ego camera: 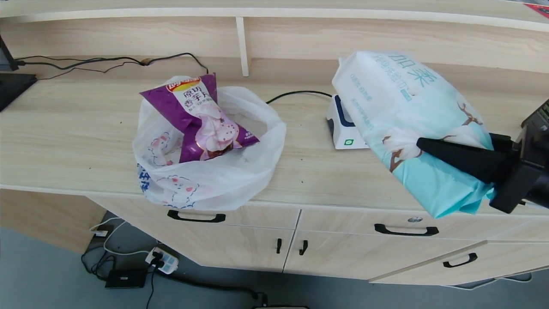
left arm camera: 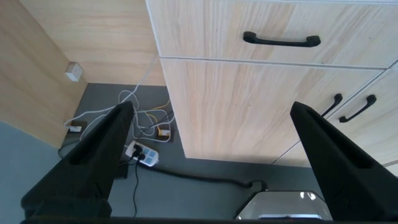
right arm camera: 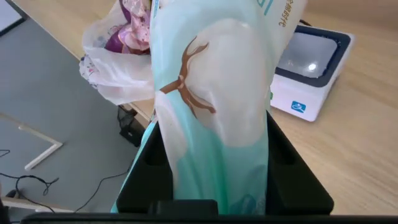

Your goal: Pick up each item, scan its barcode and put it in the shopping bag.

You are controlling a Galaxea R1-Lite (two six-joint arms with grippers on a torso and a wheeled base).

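My right gripper (ego camera: 422, 143) is shut on a large white and teal soft pack (ego camera: 407, 116), holding it tilted above the white barcode scanner (ego camera: 343, 124) on the counter. In the right wrist view the pack (right arm camera: 214, 124) sits between my fingers, with the scanner (right arm camera: 311, 71) just beyond it. The white shopping bag (ego camera: 206, 171) lies open on the counter's left half, with a purple chips bag (ego camera: 199, 118) sticking out of it. My left gripper (left arm camera: 208, 152) hangs open below the counter, facing the cabinet drawers.
Black cables (ego camera: 107, 62) run along the back of the wooden counter (ego camera: 64, 141), and one leads to the scanner. Drawers with black handles (ego camera: 196, 216) lie under the counter. A power strip and wires (ego camera: 161, 259) lie on the floor.
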